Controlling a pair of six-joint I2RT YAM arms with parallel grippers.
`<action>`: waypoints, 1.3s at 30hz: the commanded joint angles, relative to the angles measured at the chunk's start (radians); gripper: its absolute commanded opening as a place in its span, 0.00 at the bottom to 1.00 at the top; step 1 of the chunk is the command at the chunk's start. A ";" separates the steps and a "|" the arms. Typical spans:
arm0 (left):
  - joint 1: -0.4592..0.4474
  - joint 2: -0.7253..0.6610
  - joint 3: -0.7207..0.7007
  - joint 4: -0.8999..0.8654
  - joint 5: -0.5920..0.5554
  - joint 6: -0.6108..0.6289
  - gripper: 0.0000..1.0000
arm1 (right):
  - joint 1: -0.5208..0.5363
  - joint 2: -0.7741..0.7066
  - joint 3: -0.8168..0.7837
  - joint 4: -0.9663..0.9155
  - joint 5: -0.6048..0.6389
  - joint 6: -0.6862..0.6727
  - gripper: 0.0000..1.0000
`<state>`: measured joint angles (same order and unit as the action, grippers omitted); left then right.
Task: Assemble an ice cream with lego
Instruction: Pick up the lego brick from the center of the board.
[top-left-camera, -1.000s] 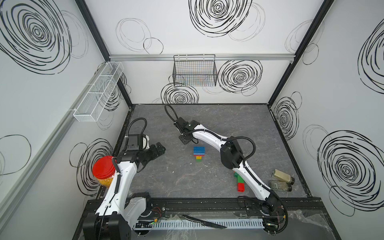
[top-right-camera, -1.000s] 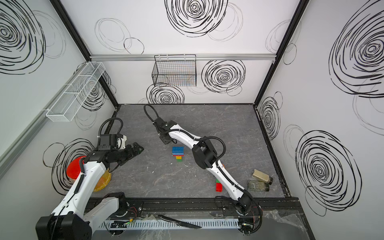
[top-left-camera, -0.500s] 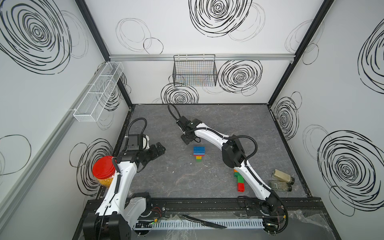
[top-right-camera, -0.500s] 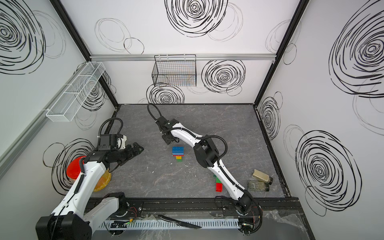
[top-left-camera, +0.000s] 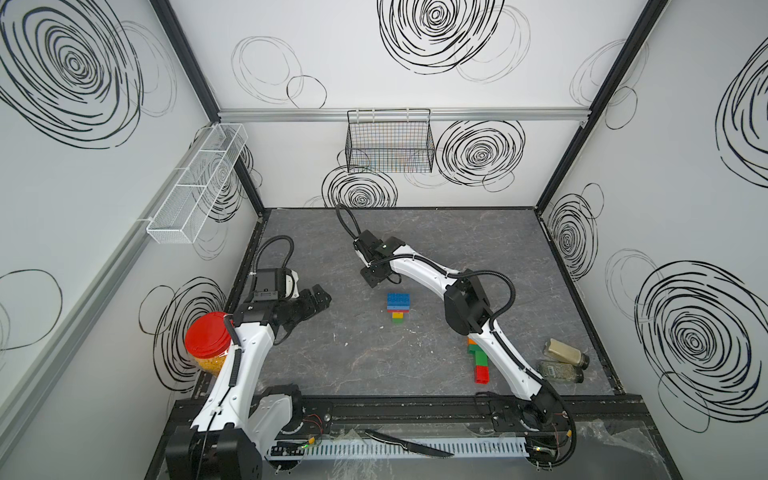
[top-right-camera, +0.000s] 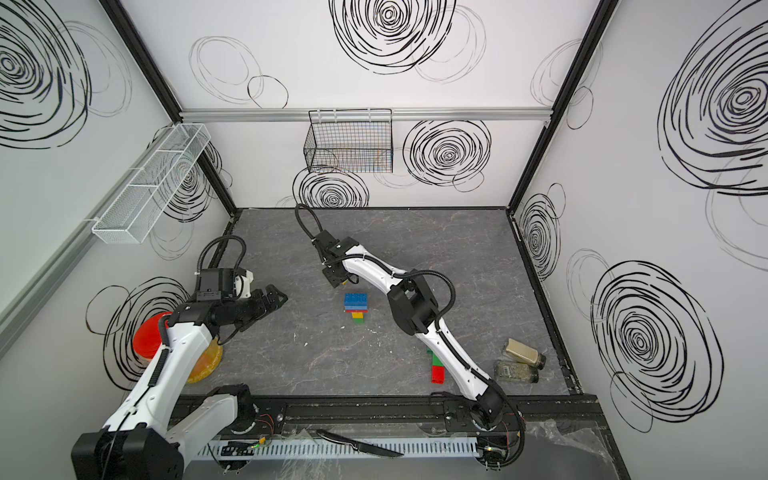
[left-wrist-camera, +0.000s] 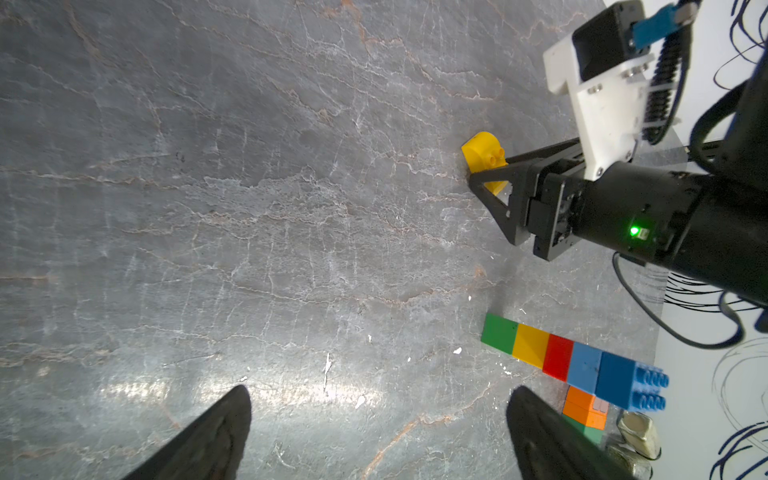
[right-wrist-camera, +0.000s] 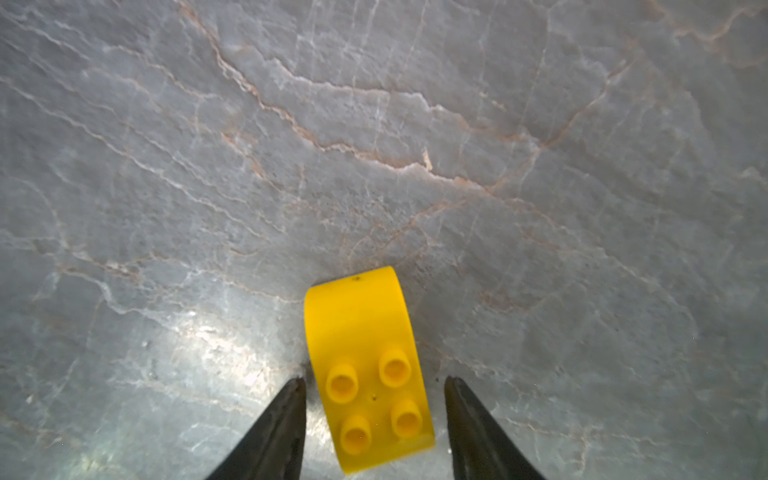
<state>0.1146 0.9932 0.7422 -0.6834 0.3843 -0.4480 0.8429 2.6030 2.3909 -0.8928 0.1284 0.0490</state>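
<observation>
Right pincer: jaws apart, straddling the yellow dome, not yet clamped.
Dome: on the table, near the brick stack.
Grip: I'd centre first, then close on its flat faces.
Left pincer: spread wide, empty.

**High pair, wrist pair**

Both top views look steeply down from the front over the whole tabletop. The left wrist view faces the right gripper from farther off; the right wrist view sits close above the yellow dome brick both show.
</observation>
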 joint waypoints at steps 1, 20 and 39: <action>0.011 0.003 -0.006 0.002 0.004 0.019 0.99 | -0.002 -0.018 0.017 0.024 -0.015 -0.017 0.56; 0.011 -0.003 -0.001 -0.007 0.003 0.019 0.99 | -0.001 -0.008 0.032 0.005 -0.020 -0.025 0.39; 0.011 -0.008 -0.004 -0.005 0.004 0.019 0.99 | -0.002 -0.127 0.032 -0.019 -0.028 -0.089 0.00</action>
<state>0.1146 0.9936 0.7422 -0.6868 0.3843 -0.4458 0.8425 2.5805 2.3974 -0.8875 0.1055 -0.0093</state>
